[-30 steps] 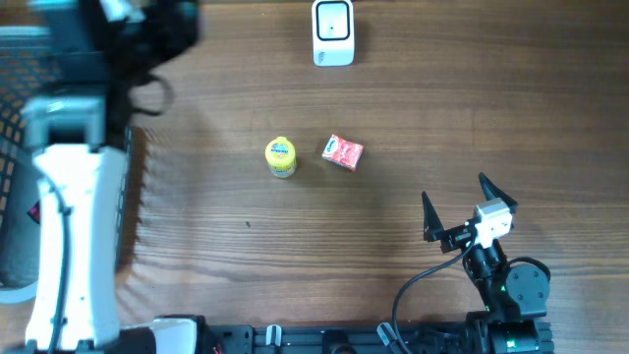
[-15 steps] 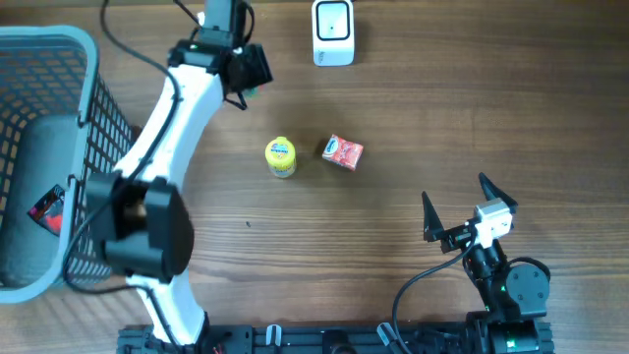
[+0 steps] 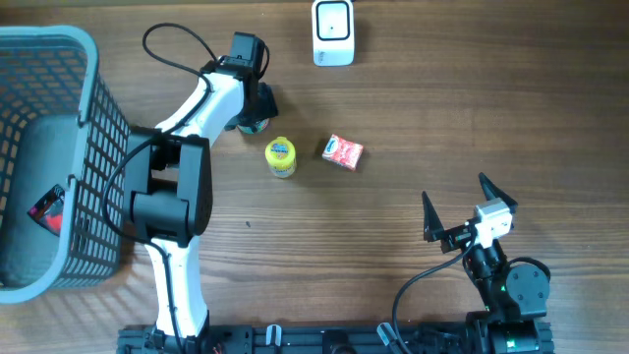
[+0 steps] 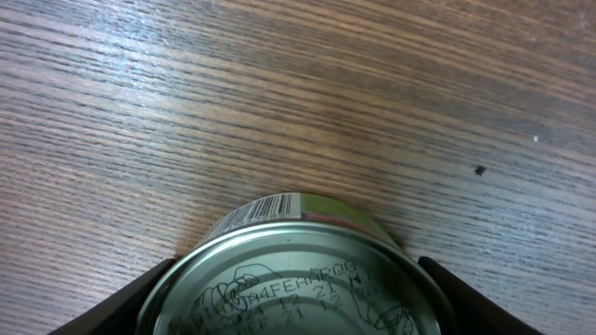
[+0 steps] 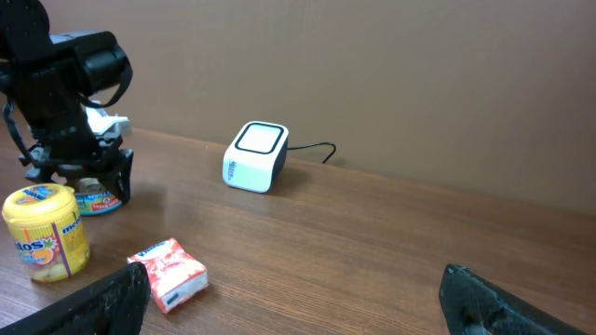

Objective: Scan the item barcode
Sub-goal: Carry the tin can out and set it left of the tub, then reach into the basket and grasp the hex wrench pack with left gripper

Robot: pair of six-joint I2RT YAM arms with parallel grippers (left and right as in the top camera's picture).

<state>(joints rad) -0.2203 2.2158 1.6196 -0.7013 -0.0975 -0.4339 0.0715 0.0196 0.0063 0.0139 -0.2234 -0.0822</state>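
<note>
A metal can [image 4: 298,270] with a barcode [image 4: 265,207] on its label stands on the table, filling the gap between my left gripper's [image 4: 298,302] dark fingers [image 4: 121,302]. The fingers flank its rim closely; I cannot see whether they press on it. From overhead, the left gripper [image 3: 251,106] covers the can [image 3: 256,125], down and to the left of the white scanner [image 3: 333,32]. The right wrist view shows the can [image 5: 93,200] resting on the wood, left of the scanner [image 5: 255,155]. My right gripper [image 3: 457,202] stands open and empty at the front right.
A yellow tub [image 3: 281,156] and a red packet [image 3: 343,151] lie mid-table, just right of the can. A grey basket [image 3: 59,44] with a red item [image 3: 46,209] inside stands at the left edge.
The left arm has swung from over the basket to the back centre and come down with the can beside the yellow tub. The right arm is still.
</note>
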